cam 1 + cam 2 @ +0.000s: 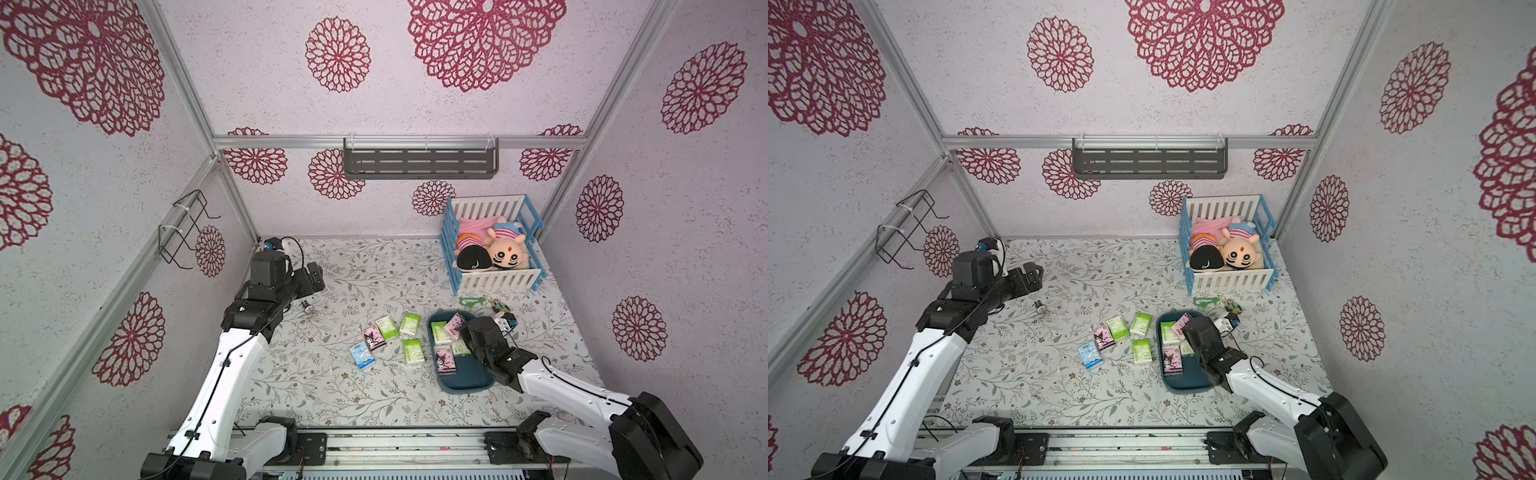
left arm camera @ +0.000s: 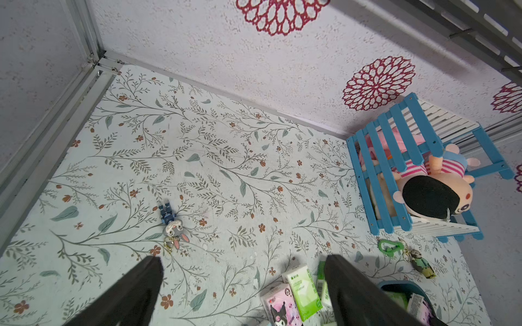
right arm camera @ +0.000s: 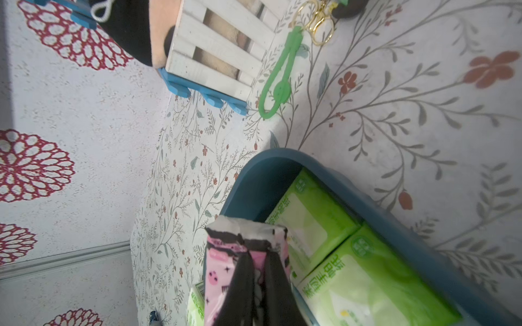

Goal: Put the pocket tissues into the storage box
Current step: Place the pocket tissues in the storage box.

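Observation:
My right gripper is shut on a pink pocket tissue pack, holding it tilted over the far end of the teal storage box. The box holds two green packs and another pink pack. On the table left of the box lie three green packs, a pink one and a light blue one. My left gripper is open and empty, raised at the back left, far from the packs.
A blue-and-white toy crib with plush dolls stands at the back right. A green clip and a figurine keychain lie just beyond the box. A rabbit keychain lies under the left arm.

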### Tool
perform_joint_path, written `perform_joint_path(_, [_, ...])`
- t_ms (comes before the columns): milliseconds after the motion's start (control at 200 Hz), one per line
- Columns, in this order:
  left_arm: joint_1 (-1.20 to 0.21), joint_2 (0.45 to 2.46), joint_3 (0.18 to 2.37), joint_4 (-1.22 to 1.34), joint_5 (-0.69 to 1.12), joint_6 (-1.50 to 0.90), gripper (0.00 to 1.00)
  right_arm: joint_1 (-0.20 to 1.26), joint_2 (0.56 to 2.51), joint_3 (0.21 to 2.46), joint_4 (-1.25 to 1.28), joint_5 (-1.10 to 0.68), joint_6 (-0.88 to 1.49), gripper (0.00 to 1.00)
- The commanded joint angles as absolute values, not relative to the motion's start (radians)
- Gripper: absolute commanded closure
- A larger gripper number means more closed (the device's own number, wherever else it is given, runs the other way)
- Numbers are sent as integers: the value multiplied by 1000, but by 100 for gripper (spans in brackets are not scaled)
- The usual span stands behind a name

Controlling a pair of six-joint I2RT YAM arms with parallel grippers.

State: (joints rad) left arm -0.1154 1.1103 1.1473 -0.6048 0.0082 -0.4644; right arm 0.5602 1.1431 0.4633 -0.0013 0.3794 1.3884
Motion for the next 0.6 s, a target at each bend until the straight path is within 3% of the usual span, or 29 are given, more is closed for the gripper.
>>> perform_joint_path(0, [-123,1097,1143,-608,0,-463,3,555,1158,475,66,374,1307,83])
perform_joint_path(95, [-122,1098,1143,-605,0,-467,3,556,1183,491,67,360,1253,68])
perform_joint_path(235, [-124,1104,1145,-598,3,-475,3,557,1188,496,60,339,1179,57])
perform_joint_path(595, [-123,1104,1141,-593,0,-485,3,575,1095,579,-108,331,900,48])
